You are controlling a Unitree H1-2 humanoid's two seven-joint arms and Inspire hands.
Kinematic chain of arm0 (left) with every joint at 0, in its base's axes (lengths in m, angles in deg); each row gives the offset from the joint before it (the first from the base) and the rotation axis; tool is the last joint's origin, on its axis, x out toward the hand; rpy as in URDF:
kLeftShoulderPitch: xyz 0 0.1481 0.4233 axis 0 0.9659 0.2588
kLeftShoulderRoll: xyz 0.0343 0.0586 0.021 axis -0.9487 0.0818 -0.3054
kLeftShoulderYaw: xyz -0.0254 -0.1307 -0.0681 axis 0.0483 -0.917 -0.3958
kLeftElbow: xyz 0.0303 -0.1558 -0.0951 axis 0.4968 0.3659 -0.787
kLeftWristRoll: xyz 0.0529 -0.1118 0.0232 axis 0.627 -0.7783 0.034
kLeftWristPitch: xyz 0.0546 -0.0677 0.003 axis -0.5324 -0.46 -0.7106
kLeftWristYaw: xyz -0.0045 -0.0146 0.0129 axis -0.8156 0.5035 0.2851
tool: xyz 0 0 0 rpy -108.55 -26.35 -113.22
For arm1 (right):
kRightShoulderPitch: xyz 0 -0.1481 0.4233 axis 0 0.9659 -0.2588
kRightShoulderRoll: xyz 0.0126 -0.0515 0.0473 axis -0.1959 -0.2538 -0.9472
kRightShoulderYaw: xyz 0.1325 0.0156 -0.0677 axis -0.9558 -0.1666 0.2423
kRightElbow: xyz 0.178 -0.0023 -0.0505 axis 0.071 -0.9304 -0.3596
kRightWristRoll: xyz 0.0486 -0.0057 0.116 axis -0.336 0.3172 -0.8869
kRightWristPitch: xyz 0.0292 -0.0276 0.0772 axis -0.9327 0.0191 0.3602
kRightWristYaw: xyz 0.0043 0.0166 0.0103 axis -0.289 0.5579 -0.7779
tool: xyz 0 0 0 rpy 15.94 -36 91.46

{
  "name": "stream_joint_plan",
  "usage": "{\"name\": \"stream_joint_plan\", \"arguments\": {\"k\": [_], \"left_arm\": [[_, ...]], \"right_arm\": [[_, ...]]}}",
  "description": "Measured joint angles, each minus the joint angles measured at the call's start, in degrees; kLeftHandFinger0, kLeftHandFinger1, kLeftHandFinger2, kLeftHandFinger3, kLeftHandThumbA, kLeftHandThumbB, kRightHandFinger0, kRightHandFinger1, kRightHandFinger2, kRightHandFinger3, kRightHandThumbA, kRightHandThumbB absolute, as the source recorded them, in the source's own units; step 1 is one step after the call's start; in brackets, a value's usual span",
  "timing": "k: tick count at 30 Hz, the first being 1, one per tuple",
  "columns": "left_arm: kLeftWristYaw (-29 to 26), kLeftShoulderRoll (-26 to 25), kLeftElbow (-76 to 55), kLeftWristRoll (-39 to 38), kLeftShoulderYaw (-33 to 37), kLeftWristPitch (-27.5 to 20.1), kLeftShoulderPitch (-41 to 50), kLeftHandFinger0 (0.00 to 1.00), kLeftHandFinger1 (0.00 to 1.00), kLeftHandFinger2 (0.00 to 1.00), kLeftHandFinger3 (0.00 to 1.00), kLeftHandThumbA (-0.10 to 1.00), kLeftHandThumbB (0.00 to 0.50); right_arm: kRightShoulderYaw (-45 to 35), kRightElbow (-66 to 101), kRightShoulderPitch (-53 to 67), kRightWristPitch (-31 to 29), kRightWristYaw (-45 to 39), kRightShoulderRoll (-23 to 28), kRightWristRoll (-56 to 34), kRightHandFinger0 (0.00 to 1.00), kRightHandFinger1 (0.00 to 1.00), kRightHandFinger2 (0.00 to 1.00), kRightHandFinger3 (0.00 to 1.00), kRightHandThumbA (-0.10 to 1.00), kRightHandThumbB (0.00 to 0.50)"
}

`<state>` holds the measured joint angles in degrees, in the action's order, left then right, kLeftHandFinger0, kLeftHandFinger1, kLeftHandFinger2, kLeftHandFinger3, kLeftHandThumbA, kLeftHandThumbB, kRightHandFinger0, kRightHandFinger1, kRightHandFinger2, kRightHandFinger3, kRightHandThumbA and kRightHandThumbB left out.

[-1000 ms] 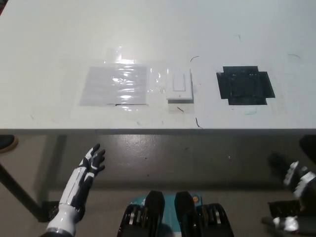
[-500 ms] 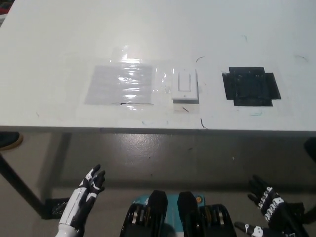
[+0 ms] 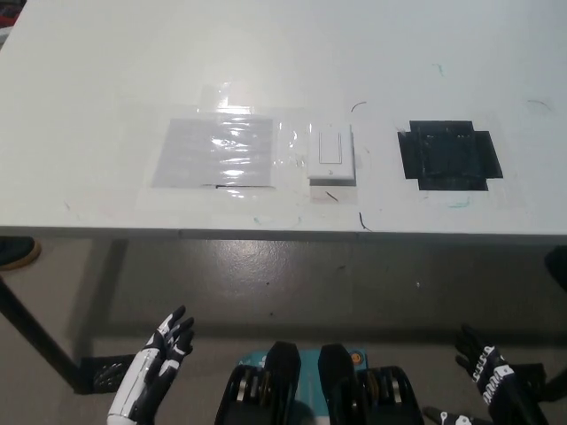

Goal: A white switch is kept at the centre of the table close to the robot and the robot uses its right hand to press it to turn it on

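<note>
Lay flat near the front edge of the white tabletop [image 3: 106,80], left of centre: a rectangular sheet of clear, glossy plastic film [image 3: 219,152], wrinkled and catching glare. Sat toward the right side, well apart from the film: a cross-shaped patch of black tape [image 3: 450,155], stuck flat. Marked the tabletop near its front edge, between film and tape: short dark pen strokes [image 3: 361,221]. Showed beneath the front edge: grey concrete floor [image 3: 283,279] and a dark table leg [image 3: 31,332] at lower left.

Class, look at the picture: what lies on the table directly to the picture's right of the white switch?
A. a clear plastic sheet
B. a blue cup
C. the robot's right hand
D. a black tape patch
D: the black tape patch lies on the table right of the white switch.
</note>
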<state>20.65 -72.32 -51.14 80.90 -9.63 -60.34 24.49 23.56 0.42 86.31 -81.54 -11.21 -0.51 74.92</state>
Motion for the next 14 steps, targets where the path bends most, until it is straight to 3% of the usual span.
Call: {"name": "stream_joint_plan", "arguments": {"k": [4, 14], "left_arm": [[0.0, -0.01, -0.02, -0.01, -0.03, 0.0, -0.38, 1.0, 1.0, 1.0, 1.0, 0.79, 0.0], [0.0, 0.0, -0.02, -0.02, -0.02, 0.03, -1.75, 1.0, 1.0, 1.0, 1.0, 0.78, 0.0]], "right_arm": [[1.26, -0.05, -0.15, -0.7, 1.42, 0.73, 0.01, 1.0, 1.0, 1.0, 1.0, 1.0, 0.186], [3.35, -0.37, -0.61, -1.18, 3.92, 2.17, 0.02, 1.0, 1.0, 1.0, 1.0, 1.0, 0.141]]}}
